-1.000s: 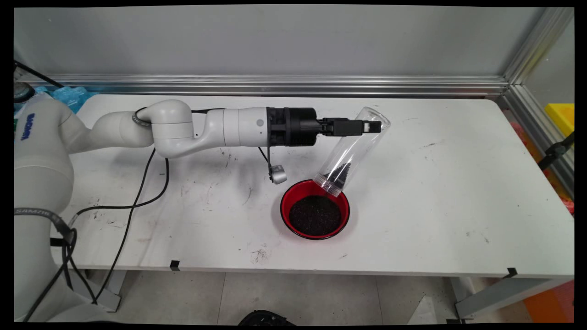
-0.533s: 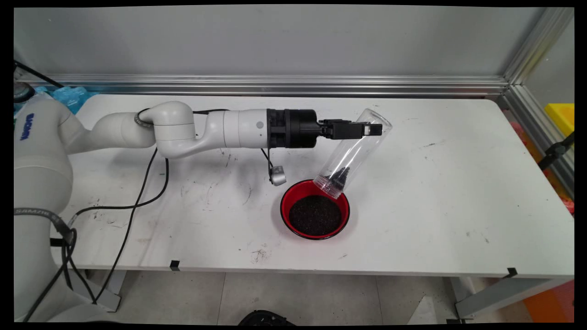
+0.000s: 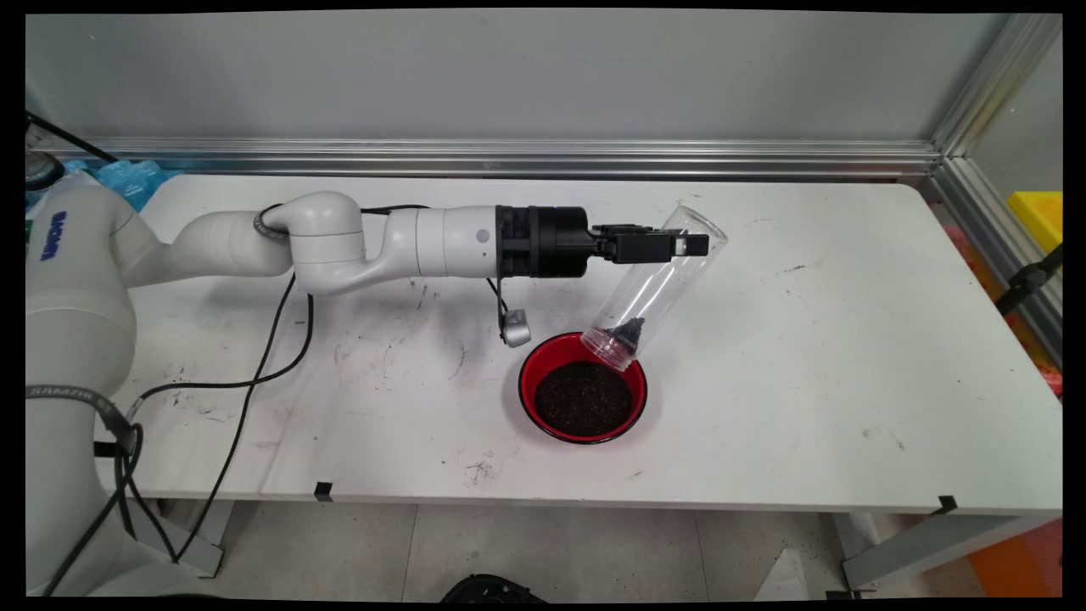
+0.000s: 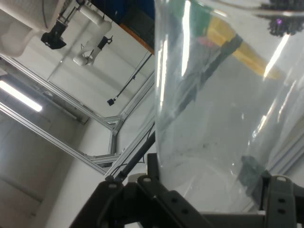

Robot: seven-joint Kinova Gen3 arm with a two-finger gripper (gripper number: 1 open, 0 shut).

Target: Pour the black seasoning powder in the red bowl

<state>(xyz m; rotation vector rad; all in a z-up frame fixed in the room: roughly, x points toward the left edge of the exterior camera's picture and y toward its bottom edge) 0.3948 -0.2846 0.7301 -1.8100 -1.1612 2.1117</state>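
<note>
My gripper [image 3: 679, 245] is shut on a clear plastic tube [image 3: 653, 284], held near its closed upper end. The tube is tilted with its open mouth down, over the far rim of a red bowl [image 3: 530, 373]. A small heap of black grains [image 3: 626, 333] lies at the tube's mouth. The bowl holds a layer of the same black grains [image 3: 582, 397]. In the hand view the tube's clear wall [image 4: 223, 118] fills most of the picture between the black fingers [image 4: 278, 199], and the bowl is out of sight.
A white table [image 3: 848, 356] carries the bowl near its front middle. Black cables [image 3: 271, 339] hang from the arm at the left, and a small silver camera is fixed to the arm's wrist by a bracket, up and left of the bowl. A metal rail [image 3: 509, 157] runs along the back.
The black grains inside the tube have dwindled and slid towards its mouth. The tube has tipped slightly steeper and the gripper has shifted a little to the right.
</note>
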